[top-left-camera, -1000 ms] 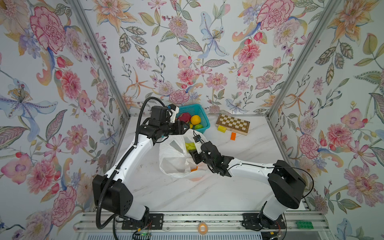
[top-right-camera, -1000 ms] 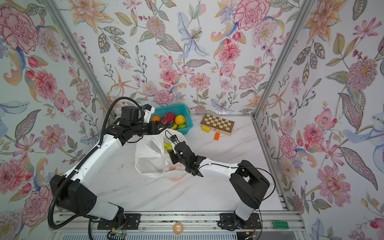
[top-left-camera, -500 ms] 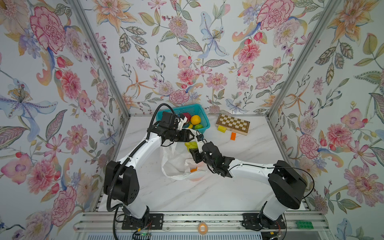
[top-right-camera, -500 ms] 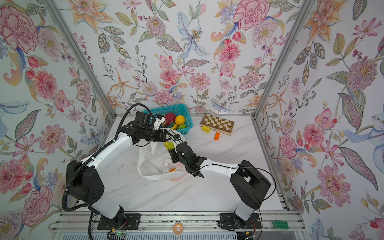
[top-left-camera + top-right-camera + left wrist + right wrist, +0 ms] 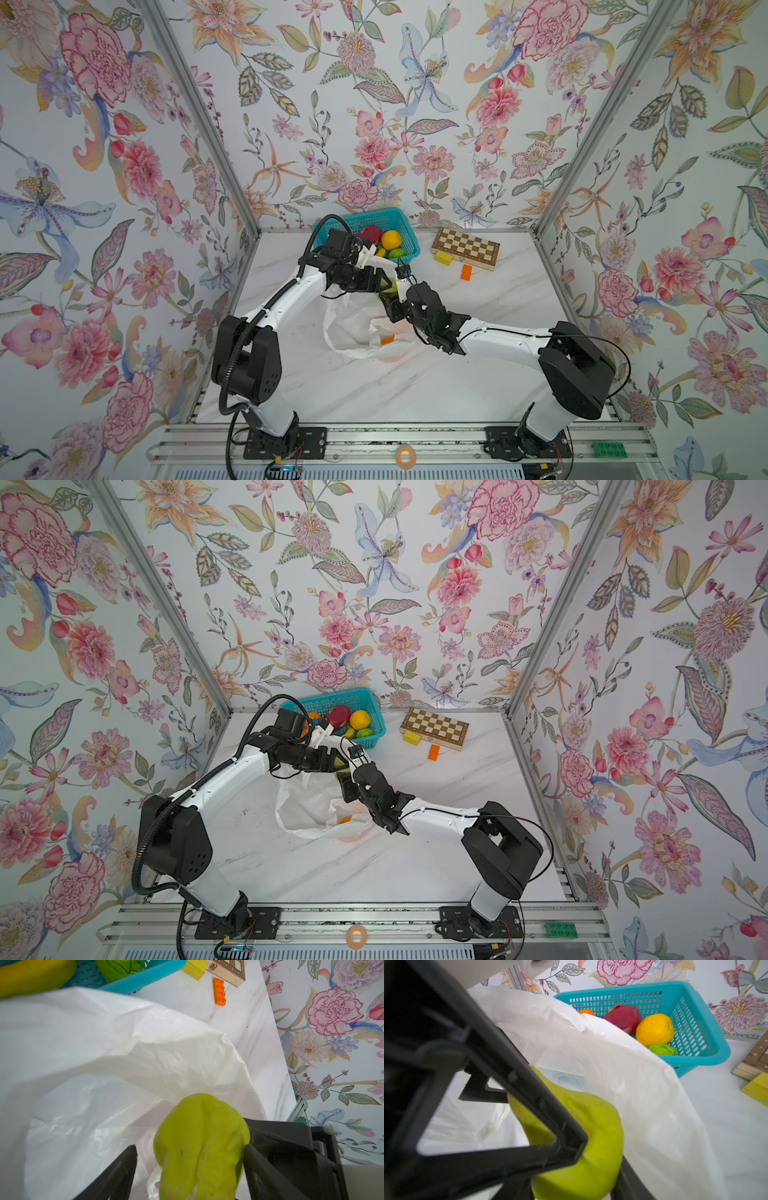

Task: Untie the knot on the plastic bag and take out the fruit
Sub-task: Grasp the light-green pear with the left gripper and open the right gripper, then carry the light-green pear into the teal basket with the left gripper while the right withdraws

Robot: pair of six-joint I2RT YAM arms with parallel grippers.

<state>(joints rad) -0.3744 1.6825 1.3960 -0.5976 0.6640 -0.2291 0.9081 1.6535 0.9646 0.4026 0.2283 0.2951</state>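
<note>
The bag (image 5: 353, 328) lies open on the worktop (image 5: 374, 395) and the right fingers (image 5: 512, 1163) clamp a green fruit (image 5: 201, 1142) at its mouth, with the left fingers (image 5: 126, 1167) wide around it: seemingly a hand-over, needing the left to close before the right releases.

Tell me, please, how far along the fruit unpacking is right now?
Done: the plastic bag is untied and open; several fruit sit in the teal basket. In hand: the right gripper holds a green fruit at the bag's mouth, the left gripper open around it. Left: an orange piece shows inside the bag.
</note>
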